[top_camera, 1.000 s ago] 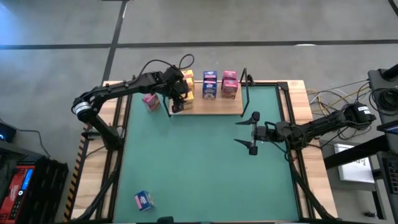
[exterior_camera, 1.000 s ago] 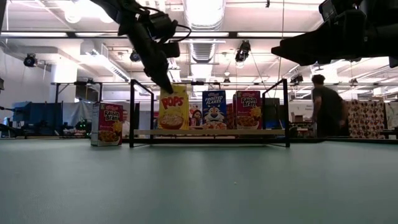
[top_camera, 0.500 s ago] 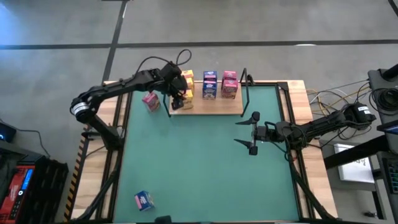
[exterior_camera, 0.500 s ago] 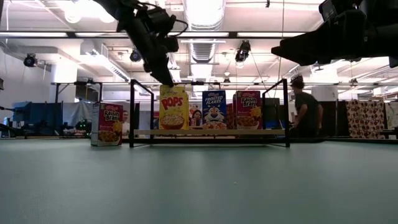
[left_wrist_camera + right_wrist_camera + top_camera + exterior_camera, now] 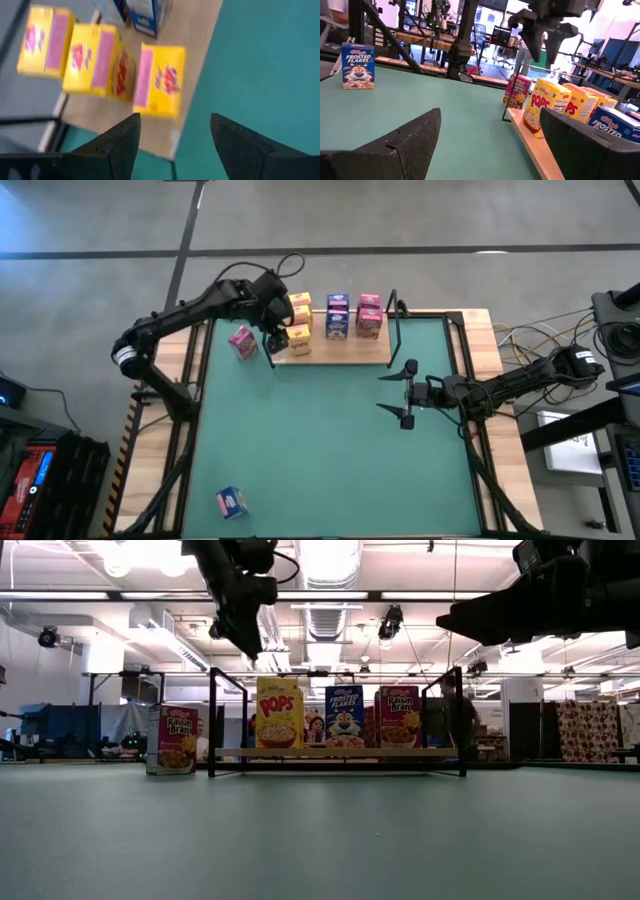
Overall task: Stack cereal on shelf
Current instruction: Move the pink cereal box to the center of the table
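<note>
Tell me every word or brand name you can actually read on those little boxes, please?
"POPS": front yellow box on the shelf.
"FROSTED FLAKES": blue box on the shelf, and the blue box alone on the mat.
"Raisin Bran": pink box on the shelf, and the pink box beside it.
Smaller print is unreadable.

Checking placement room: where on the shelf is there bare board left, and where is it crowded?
The shelf is bare along its front edge and right end, beside the pink boxes. Its back-left is crowded: yellow boxes in a row, blue boxes next.
</note>
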`<state>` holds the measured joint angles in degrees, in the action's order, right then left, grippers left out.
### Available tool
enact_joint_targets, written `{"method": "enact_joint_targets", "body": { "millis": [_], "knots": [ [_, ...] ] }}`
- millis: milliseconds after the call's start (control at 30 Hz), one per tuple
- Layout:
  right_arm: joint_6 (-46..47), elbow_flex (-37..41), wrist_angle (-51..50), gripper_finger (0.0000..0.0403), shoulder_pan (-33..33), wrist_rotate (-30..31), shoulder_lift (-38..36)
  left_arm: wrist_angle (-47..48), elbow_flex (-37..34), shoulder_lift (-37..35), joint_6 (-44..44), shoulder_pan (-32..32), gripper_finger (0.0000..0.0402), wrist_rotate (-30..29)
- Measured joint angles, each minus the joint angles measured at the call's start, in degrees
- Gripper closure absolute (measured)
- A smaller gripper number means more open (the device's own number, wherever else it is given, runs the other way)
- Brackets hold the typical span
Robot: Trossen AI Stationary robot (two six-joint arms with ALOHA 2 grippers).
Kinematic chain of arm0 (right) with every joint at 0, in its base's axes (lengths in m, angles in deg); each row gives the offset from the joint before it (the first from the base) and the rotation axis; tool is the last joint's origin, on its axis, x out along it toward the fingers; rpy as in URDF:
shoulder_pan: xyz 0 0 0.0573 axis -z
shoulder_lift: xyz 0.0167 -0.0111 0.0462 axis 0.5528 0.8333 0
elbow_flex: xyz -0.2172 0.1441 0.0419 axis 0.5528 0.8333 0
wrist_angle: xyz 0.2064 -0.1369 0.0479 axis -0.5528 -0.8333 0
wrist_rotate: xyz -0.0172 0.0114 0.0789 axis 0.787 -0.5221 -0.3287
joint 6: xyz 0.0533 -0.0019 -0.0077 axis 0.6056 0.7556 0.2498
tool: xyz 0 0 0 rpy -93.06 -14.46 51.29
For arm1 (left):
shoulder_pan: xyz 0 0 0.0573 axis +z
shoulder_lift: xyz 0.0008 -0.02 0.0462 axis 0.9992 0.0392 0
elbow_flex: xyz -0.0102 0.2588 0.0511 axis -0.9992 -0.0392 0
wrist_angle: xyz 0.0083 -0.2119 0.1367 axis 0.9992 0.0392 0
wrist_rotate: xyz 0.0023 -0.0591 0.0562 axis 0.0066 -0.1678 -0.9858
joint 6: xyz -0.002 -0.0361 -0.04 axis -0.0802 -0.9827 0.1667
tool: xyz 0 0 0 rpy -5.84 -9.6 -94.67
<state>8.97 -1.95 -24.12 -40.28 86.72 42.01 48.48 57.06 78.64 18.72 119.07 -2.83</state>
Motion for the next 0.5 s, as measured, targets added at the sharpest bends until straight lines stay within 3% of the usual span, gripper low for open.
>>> {"method": "enact_joint_targets", "body": {
  "millis": [133, 300, 500],
  "knots": [
    [0.0, 0.0, 0.0, 0.0076, 0.0, 0.0, 0.0, 3.04, -0.2, -1.94, -4.81, -0.4, 0.0179, -0.12],
    [0.0, 0.0, 0.0, 0.0076, 0.02, 0.0, 0.02, 4.25, -6.24, -7.15, -13.83, -2.29, 0.0179, -0.71],
    [-0.01, 0.0, -0.02, 0.0076, 0.02, 0.0, 0.02, 4.07, -16.32, -16.6, -26.71, -8.36, 0.0179, -9.36]
  ]
}}
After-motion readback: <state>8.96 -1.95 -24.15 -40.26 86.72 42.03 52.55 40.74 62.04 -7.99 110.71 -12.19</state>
